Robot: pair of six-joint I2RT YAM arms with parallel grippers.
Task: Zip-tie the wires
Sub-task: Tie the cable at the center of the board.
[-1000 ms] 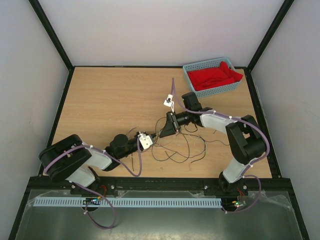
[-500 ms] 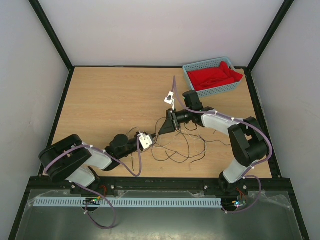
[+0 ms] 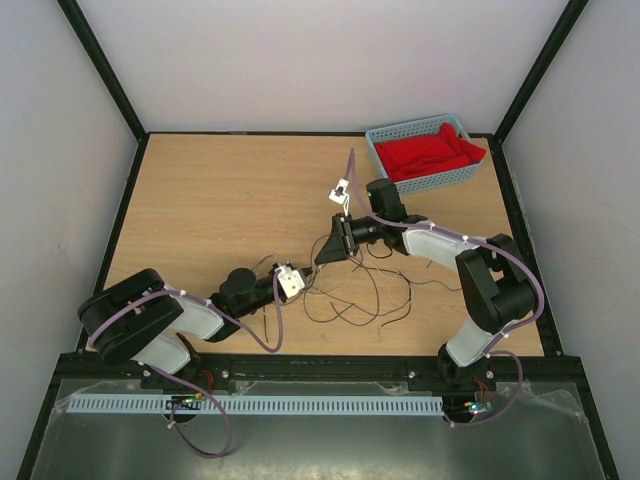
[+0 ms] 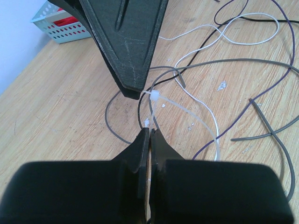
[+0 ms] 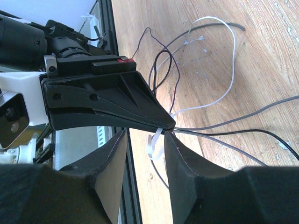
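Wooden table, white walls, black frame

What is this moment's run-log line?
left jaws: shut on zip tie | right jaws: open around its end | wires: spread on table

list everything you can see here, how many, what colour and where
table: one, light wood, under everything
basket: one, pale blue, far right corner of the table
cloth: one, red, inside the basket
wires: several, grey, black, white and purple, loose loops mid-table
zip tie: one, whitish, mid-table where the two grippers meet
left arm: one, black and white with a lilac cable, near left
right arm: one, black and white with a lilac cable, right side
left gripper: one, black, jaws shut on the zip tie
right gripper: one, black, jaws open either side of the zip tie's head
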